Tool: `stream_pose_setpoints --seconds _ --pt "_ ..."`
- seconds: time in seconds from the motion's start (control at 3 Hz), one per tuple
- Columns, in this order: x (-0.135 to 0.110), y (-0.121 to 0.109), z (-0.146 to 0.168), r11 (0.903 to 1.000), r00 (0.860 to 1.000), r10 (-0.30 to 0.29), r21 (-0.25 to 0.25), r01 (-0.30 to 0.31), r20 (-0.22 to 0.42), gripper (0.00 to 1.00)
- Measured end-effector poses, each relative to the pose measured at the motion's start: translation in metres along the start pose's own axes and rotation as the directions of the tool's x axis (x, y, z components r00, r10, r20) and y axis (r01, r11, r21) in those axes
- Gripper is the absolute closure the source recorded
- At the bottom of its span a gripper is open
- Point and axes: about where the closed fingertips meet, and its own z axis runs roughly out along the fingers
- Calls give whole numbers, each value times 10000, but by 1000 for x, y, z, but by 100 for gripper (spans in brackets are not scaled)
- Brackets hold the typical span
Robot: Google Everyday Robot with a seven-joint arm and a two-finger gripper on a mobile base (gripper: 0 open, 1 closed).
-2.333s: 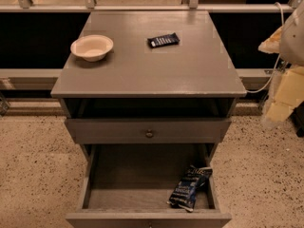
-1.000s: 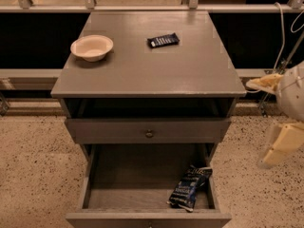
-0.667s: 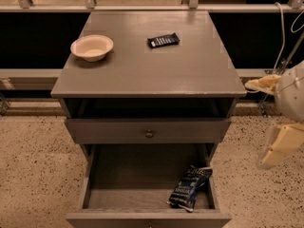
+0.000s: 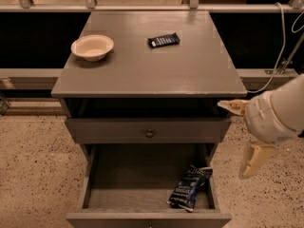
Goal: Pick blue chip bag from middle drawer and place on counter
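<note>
Here the end effector (image 4: 232, 140) hangs off the near-right corner of the tabletop (image 4: 156, 72), outside the cabinet's right side and about level with the top surface. Its two pale fingers (image 4: 253, 159) are spread wide apart with nothing between them: one points left, its tip in front of the dark opening above the upper drawer, and the other points down toward the speckled floor (image 4: 33, 175). The rounded white wrist behind them fills the right border of the view. The blue chip bag (image 4: 191, 193) lies in the middle drawer (image 4: 128, 179), which is pulled out toward the camera below the tabletop's near edge. The bag rests on the drawer floor in the front right part, under the near-right corner side, tilted so that its long axis runs diagonally, with its upper end close to the right wall. The end effector is well apart from the bag, to its right and outside the drawer. Above this drawer, the upper drawer (image 4: 109, 129) with a small round knob (image 4: 149, 133) stands only slightly out. On the tabletop, a cream bowl (image 4: 92, 47) sits beside the left edge, toward the far-left corner, and a flat dark bar wrapper (image 4: 164, 40) lies nearer the far edge, a little right of the middle.
</note>
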Motion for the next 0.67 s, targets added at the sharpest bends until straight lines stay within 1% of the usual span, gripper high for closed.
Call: stream_pose_setpoints --seconds 0.33,0.67 --pt "14 1 -11 9964 9997 -125 844 108 194 0" --pt "10 -3 -5 9970 9994 -248 736 232 221 0"
